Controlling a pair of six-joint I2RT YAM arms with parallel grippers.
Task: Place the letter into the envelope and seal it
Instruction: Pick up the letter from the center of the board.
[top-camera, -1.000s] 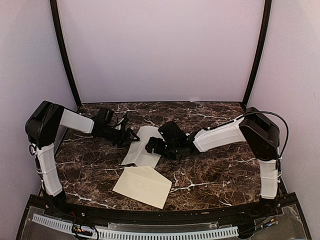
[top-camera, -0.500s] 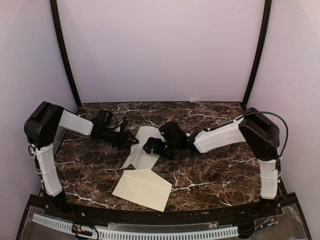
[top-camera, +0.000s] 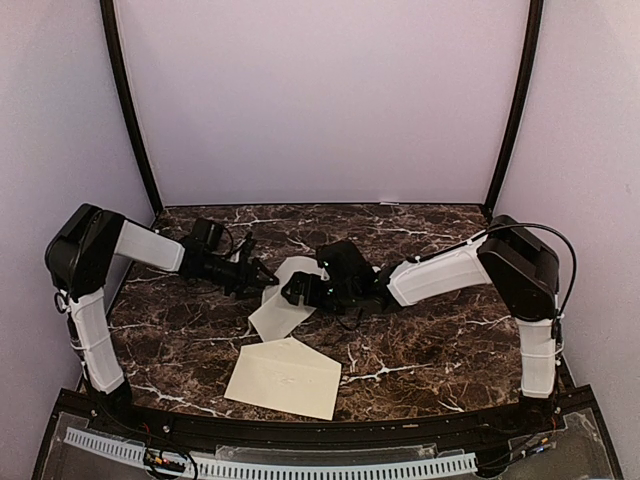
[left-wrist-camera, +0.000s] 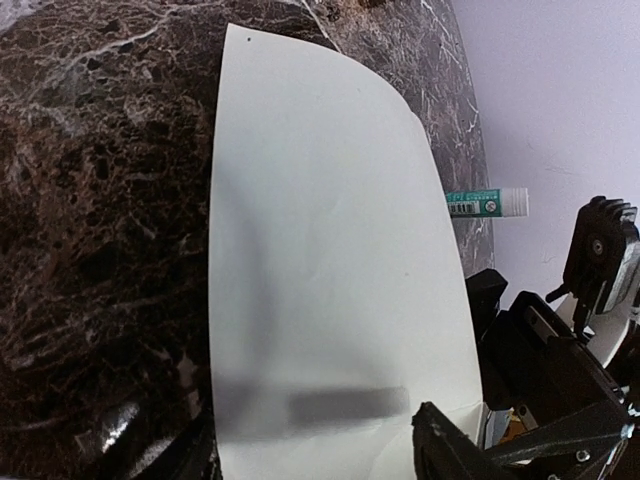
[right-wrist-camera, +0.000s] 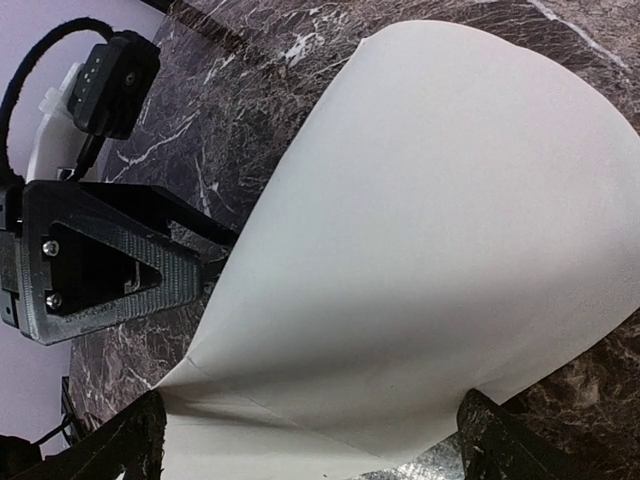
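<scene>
Two grippers meet over the middle of the dark marble table, with the letter between them. Note that the left gripper reaches in from the left and the right gripper from the right, their tips close together at the far end of the sheet. Observe that the letter does not lie flat: it bows upward and curls at the grippers, while its near end slopes down toward the envelope. Check the left wrist view: the left gripper's jaws stand apart, and the sheet runs between and over the fingers, with a shadow band across it. Check the right wrist view: the right gripper's jaws are spread wide, and the arched edge of the sheet sits between the fingers. You cannot tell from these views whether any finger presses on the paper. Locate the envelope flat on the table, nearer the arm bases than the letter and just short of it, with its pointed side turned away from the bases. Note a green-and-white tube standing upright on the table behind the right gripper, beyond the letter.
</scene>
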